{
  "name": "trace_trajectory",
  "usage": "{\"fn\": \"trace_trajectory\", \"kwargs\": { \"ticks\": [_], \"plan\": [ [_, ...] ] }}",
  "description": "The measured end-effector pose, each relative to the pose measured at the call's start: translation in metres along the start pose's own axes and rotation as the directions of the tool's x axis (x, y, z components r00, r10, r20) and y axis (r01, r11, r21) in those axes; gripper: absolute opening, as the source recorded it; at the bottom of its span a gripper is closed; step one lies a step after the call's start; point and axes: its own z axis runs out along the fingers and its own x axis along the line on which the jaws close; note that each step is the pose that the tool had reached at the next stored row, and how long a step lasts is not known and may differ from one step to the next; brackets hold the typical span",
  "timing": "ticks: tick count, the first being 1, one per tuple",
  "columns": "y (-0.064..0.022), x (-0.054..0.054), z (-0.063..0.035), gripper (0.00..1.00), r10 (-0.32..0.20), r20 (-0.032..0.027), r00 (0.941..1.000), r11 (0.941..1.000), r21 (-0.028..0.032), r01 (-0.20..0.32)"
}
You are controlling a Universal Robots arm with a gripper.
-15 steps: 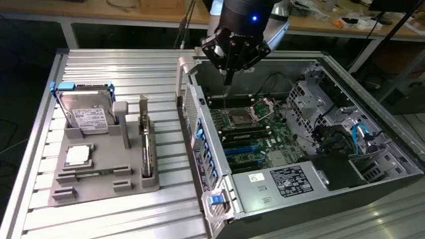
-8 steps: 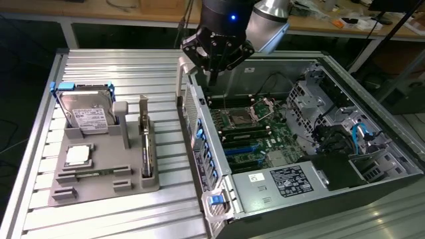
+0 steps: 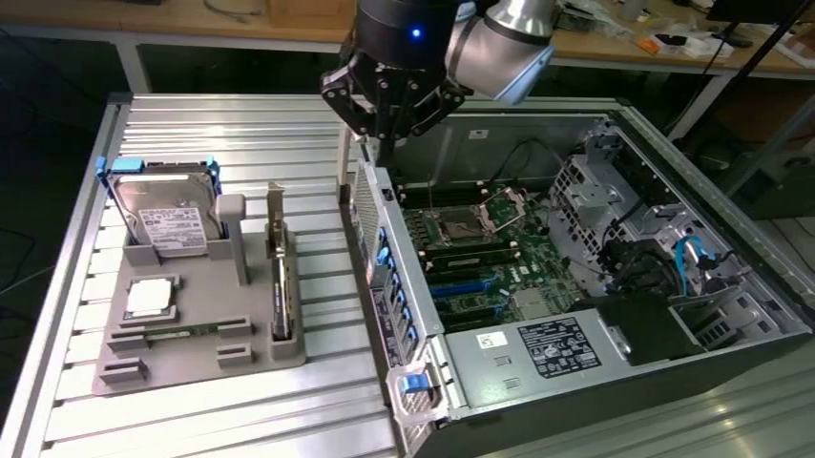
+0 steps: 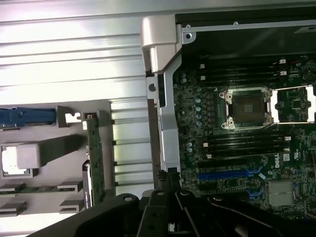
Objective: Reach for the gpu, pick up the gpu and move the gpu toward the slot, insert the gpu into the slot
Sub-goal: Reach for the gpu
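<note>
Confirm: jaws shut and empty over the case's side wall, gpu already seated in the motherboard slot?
Not seated. The exterior view shows the gpu standing on edge in the gray holder on the table, outside the computer case. The rest holds: gripper over the case's side wall, jaws shut and empty.

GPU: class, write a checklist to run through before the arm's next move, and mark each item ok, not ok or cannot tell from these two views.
1. Gpu standing on edge in its holder: ok.
2. Pincer empty: ok.
3. Pincer open enough to take the card: not ok, it is shut.
4. Pincer above the gpu: not ok, it hangs by the case rim.
5. Slot free of any card: ok.
6. Gpu's contact edge clean: cannot tell.
</note>
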Motion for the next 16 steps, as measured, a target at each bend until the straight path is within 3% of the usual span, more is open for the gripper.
{"fn": "trace_trajectory", "kwargs": {
  "ticks": [16],
  "plan": [
    [-0.0026, 0.034, 0.0010, 0.11, 0.000, -0.0039, 1.0000, 1.0000, 0.0003, 0.000]
  ]
}}
